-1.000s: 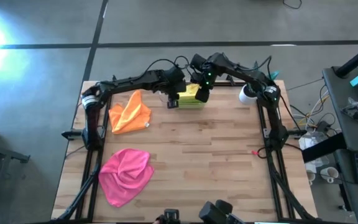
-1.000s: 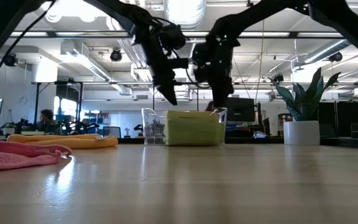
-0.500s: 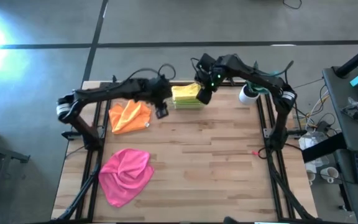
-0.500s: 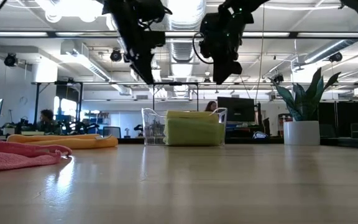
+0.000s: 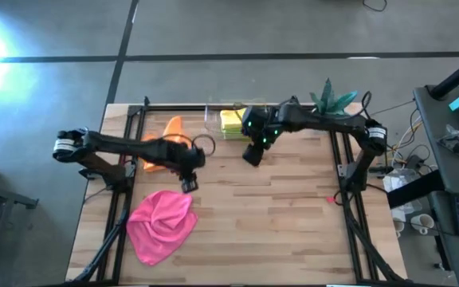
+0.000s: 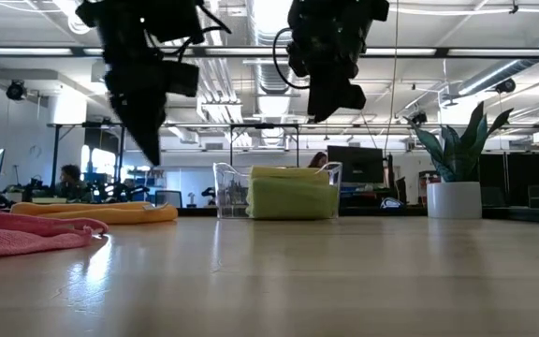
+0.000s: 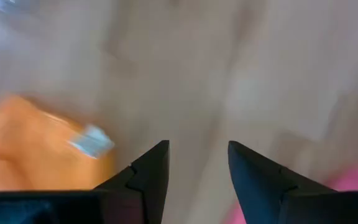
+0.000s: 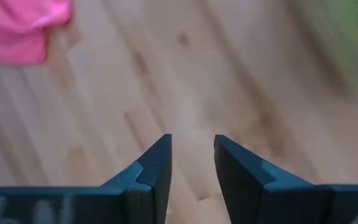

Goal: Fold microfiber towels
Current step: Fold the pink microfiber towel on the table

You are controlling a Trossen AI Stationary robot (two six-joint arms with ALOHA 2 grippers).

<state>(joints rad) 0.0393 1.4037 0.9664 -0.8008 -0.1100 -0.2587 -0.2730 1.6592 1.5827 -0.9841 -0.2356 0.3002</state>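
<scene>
An orange towel (image 5: 156,159) lies crumpled at the table's far left, partly under my left arm. A pink towel (image 5: 162,223) lies bunched near the left front. A yellow towel (image 6: 288,172) sits folded on a lime green one (image 6: 293,198) inside the clear bin (image 5: 216,119) at the far edge. My left gripper (image 5: 188,185) hangs open above bare wood between the orange towel (image 7: 17,143) and the pink towel (image 7: 353,182). My right gripper (image 5: 252,158) hangs open over the table just nearer than the bin, nothing between its fingers (image 8: 160,155).
A potted plant (image 5: 333,100) stands at the far right corner, with its white pot (image 6: 454,198) showing in the low view. Bare wood fills the table's middle and right half (image 5: 293,215). Dark frame rails run along both side edges.
My left gripper has swung from the bin toward the table's near left, past the orange towel, and has rolled at the wrist. My right gripper has drawn back from the bin toward the near edge. The towels have not moved.
</scene>
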